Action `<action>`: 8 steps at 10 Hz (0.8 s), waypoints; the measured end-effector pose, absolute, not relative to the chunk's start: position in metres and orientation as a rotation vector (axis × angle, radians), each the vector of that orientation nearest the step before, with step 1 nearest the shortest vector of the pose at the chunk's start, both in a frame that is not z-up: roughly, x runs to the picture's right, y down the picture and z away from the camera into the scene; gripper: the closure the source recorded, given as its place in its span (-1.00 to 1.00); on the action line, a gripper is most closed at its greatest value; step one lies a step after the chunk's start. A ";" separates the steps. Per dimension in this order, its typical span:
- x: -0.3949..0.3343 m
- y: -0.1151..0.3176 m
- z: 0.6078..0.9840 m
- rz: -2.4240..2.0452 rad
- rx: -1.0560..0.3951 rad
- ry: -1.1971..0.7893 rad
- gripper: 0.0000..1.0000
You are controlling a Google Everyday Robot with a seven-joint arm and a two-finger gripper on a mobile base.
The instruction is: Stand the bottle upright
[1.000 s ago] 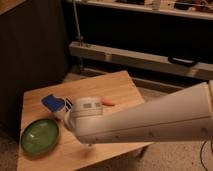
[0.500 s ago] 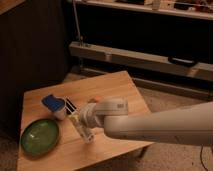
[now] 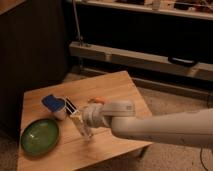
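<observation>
Room: a dim space is seen, with a long grey metal rail (image 3: pixel 140 57) running across the upper half of the frame against a dark wall.
Surface: a low square wooden table (image 3: pixel 120 87) is set at centre left.
Bowl: a round green bowl (image 3: pixel 40 137) is placed at the table's lower left corner.
Cup: a white cup-like thing with a blue top (image 3: pixel 54 105) is found just above the bowl.
Block: a small black-and-white striped block (image 3: pixel 71 105) is seen right beside the cup.
Orange item: a small orange object (image 3: pixel 98 100) is partly hidden behind the arm's wrist.
Arm: a thick white robot arm (image 3: pixel 160 127) is stretched in from the right edge, low over the table's front half.
Gripper: the two-finger gripper (image 3: pixel 82 122) is held at the arm's left end, just right of the bowl and below the block.
Grip: whether it is closed on anything cannot be made out.
Bottle: the small clear plastic bottle (image 3: pixel 86 131) is seen as a pale, leaning shape at the gripper's tip, at the table's front middle.
Change: one second ago the table's middle was covered by the wrist; half a second ago the pose was nearly as now. Bowl, cup and block are unmoved.
</observation>
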State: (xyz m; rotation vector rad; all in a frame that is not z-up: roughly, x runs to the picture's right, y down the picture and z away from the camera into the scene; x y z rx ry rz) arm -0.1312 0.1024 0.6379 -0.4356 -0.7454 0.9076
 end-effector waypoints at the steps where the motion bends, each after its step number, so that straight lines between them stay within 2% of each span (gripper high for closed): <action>1: -0.129 0.102 0.640 0.905 -0.438 -0.762 0.66; 8: -0.124 0.099 0.653 0.859 -0.429 -0.822 0.66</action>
